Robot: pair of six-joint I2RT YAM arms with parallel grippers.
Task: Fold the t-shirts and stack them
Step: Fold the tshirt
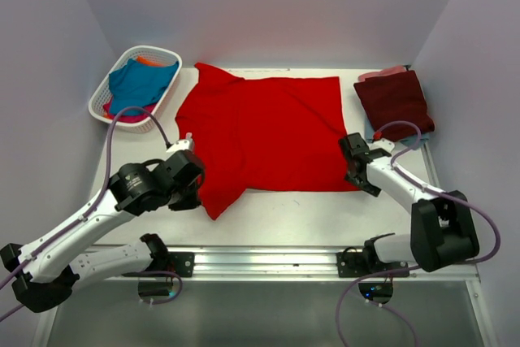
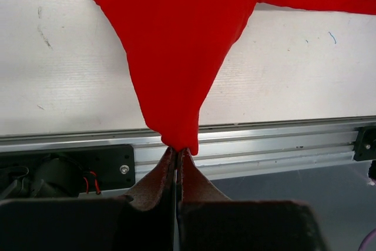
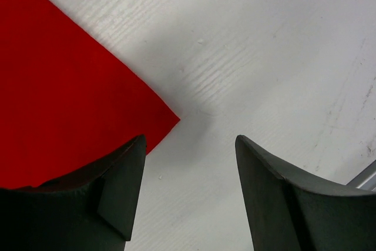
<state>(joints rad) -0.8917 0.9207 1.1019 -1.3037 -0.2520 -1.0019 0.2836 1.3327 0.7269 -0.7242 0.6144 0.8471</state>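
Observation:
The large bright red t-shirt (image 1: 268, 132) lies spread across the middle of the table. My left gripper (image 1: 197, 193) is shut on the tip of its near-left sleeve or corner. In the left wrist view the jaws (image 2: 178, 151) pinch the red cloth (image 2: 176, 57), which stretches away from them. My right gripper (image 1: 357, 170) is open and empty at the shirt's near-right corner. In the right wrist view (image 3: 191, 145) that corner (image 3: 70, 98) lies flat beside the left finger. A folded dark maroon t-shirt (image 1: 394, 101) lies at the back right, with pink and pale blue cloth under it.
A white lattice basket (image 1: 104, 101) at the back left holds a teal blue shirt (image 1: 142, 80), an orange one (image 1: 153, 61) and some pink cloth. An aluminium rail (image 1: 268, 259) runs along the near edge. White walls enclose the table.

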